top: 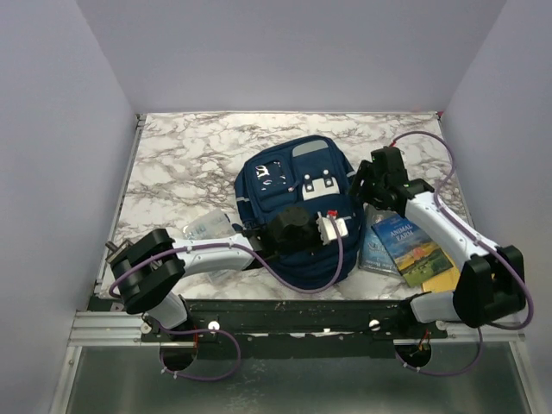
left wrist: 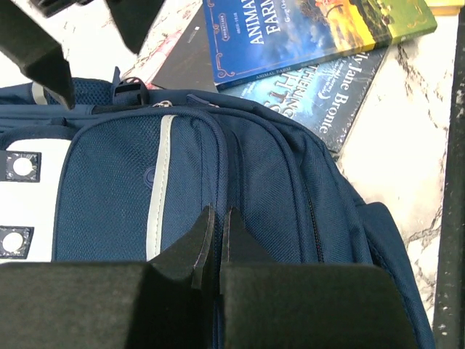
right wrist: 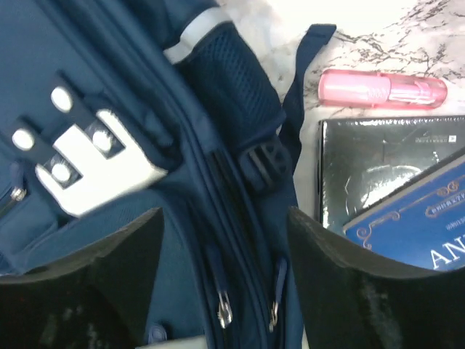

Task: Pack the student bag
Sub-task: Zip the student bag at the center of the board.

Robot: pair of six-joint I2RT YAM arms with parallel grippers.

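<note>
Navy blue fabric backpack w/ grey stripes (top: 285,203) lies flat mid-desk (top: 172,155), zips looking closed. Risk: left end effector (left wrist: 219,214), jaws nearly together just beside the front pocket (left wrist: 109,182), grabs only cloth & drags the bag onto the paperback books (top: 410,246) beside it. Right end effector (right wrist: 224,214), spread wide, straddles the bag's side w/ two metal zip pulls (right wrist: 224,314) betw. its jaws.

You had bare desk (top: 198,151) along its far edge and left edge. The student bag (top: 293,216) filled the middle. Stacked books (top: 405,246) lay just beside it toward the near-right corner, and a clear box (top: 207,226) blocked its left side.
</note>
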